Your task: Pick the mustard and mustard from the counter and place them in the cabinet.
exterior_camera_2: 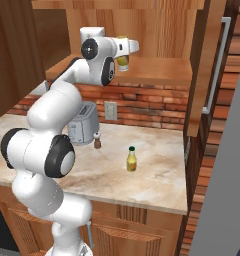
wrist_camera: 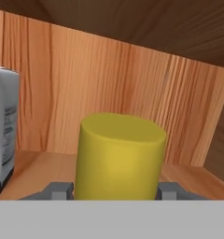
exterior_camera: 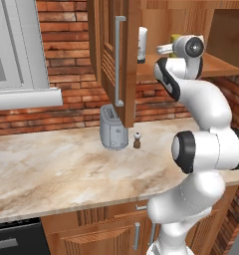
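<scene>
Yellow and plain, the stubby mustard bottle [wrist_camera: 118,156] sits clamped between the two fingers of the gripper [wrist_camera: 113,190], held up inside the open wooden cabinet [exterior_camera: 218,64] just over its shelf, with a white bottle [exterior_camera: 142,45] standing on the shelf to one side. The slimmer mustard with the green tip [exterior_camera_2: 131,159] waits on the counter [exterior_camera_2: 157,175], well apart from the toaster [exterior_camera_2: 82,127] and the small brown shaker [exterior_camera_2: 97,141]. If the fingers let go before the base is resting flat, the bottle could tip or roll off the shelf edge, and a sideways drift might knock the white bottle.
</scene>
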